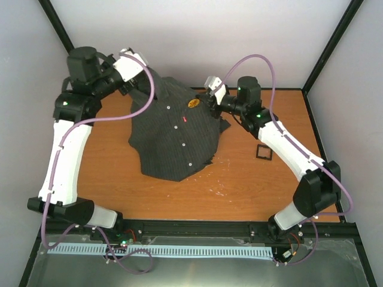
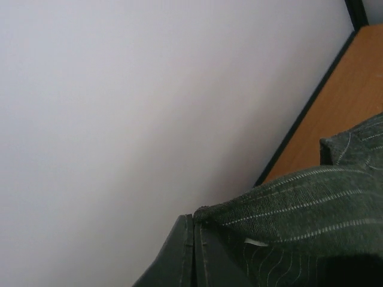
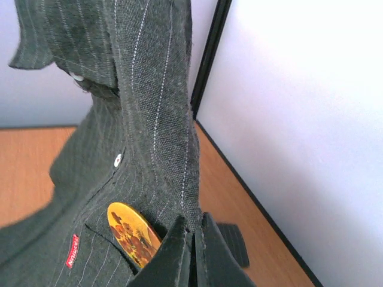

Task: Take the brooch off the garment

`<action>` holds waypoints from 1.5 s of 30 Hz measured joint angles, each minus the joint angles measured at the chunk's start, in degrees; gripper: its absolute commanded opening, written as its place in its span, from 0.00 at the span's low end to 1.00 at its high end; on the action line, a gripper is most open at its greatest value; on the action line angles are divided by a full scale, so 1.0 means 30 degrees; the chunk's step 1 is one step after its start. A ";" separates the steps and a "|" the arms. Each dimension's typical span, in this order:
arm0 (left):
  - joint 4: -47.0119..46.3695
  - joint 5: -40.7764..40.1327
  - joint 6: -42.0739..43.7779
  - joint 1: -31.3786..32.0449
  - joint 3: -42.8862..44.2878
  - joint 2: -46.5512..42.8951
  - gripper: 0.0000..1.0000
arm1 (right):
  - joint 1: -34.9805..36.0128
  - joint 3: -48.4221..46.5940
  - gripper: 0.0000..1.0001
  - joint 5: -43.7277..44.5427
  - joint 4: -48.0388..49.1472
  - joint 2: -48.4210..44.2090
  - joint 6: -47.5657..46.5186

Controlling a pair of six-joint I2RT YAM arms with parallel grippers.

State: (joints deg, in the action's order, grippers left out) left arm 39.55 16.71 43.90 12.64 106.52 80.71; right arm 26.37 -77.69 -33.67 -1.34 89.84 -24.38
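Observation:
A dark grey pinstriped shirt (image 1: 173, 134) lies on the wooden table, its upper part lifted at both shoulders. The brooch (image 1: 193, 103), a small round golden-orange badge with a brown picture, sits on the shirt's chest near the collar; it also shows in the right wrist view (image 3: 130, 232). My left gripper (image 2: 196, 230) is shut on the shirt's left shoulder edge (image 2: 299, 203). My right gripper (image 3: 192, 233) is shut on a fold of the shirt (image 3: 161, 137) just right of the brooch.
A small black square tray (image 1: 264, 152) lies on the table right of the shirt, under my right arm. White buttons (image 1: 179, 127) run down the shirt front, with a red label (image 1: 184, 120) beside them. Black frame posts and white walls stand behind.

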 measured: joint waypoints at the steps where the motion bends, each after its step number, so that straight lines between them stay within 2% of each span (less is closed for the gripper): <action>1: 0.0685 -0.0087 -0.0131 0.0000 0.0860 0.0029 0.01 | 0.0022 -0.0226 0.03 -0.0189 -0.0124 -0.0255 0.0444; 7: 0.3337 -0.0554 -0.0357 0.0284 0.5836 -0.0233 0.01 | 0.0240 -0.0568 0.02 -0.1348 -0.0124 -0.2120 0.2732; 11: 0.3395 -0.0969 -0.0262 0.0605 0.6244 -0.1290 0.01 | 0.0437 -0.0095 0.03 -0.1953 0.0364 -0.3599 0.3993; 15: 0.2382 -0.1384 -0.0248 0.0648 0.2783 -0.2514 0.01 | 0.0437 0.0452 0.03 -0.1865 0.0211 -0.3912 0.4925; 18: 0.0459 -0.2055 -0.0146 0.0663 -0.1639 -0.2885 0.01 | 0.0423 0.1464 0.03 -0.1486 -0.0437 -0.3628 0.5552; 21: -0.1749 -0.2892 0.0073 0.0663 -0.6273 -0.1974 0.01 | 0.0401 0.3293 0.03 -0.1217 -0.1078 -0.3235 0.6229; 23: -0.2973 -0.3439 0.0219 0.0663 -0.8582 -0.0641 0.11 | 0.0364 0.4583 0.03 -0.1253 -0.1443 -0.2863 0.6710; 26: -0.4532 -0.4262 0.0517 0.0605 -1.0899 0.1253 0.56 | 0.0342 0.6229 0.03 -0.1690 -0.1923 -0.2047 0.7854; 30: -0.5901 -0.3985 0.0780 0.0495 -1.1482 0.2667 0.83 | 0.0342 0.7176 0.03 -0.2514 -0.1858 -0.0714 0.9828; 31: -0.6295 -0.3395 0.1049 0.0495 -1.1628 0.2550 0.86 | 0.0342 0.7257 0.03 -0.2725 -0.1734 -0.0357 1.0462; 34: -0.7315 -0.0743 0.2499 0.0401 -1.3151 0.0495 0.88 | 0.0342 0.7118 0.03 -0.3359 -0.1457 0.0466 1.2189; 38: -0.6936 0.2470 0.4816 0.0510 -1.4440 -0.2710 0.84 | 0.0342 0.6215 0.03 -0.4262 -0.0583 0.1508 1.4936; 41: -0.6900 0.4116 0.6047 0.0634 -1.5293 -0.4036 0.79 | 0.0342 0.5566 0.03 -0.4932 0.1122 0.1865 1.7675; 45: -0.6929 0.5821 0.7045 0.0678 -1.8163 -0.5778 0.75 | 0.0342 0.5005 0.03 -0.5617 0.4087 0.1967 2.1376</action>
State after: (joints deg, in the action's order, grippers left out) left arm 18.76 34.17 65.04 14.68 52.03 63.37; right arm 27.40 -62.67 -50.52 10.92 95.74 39.75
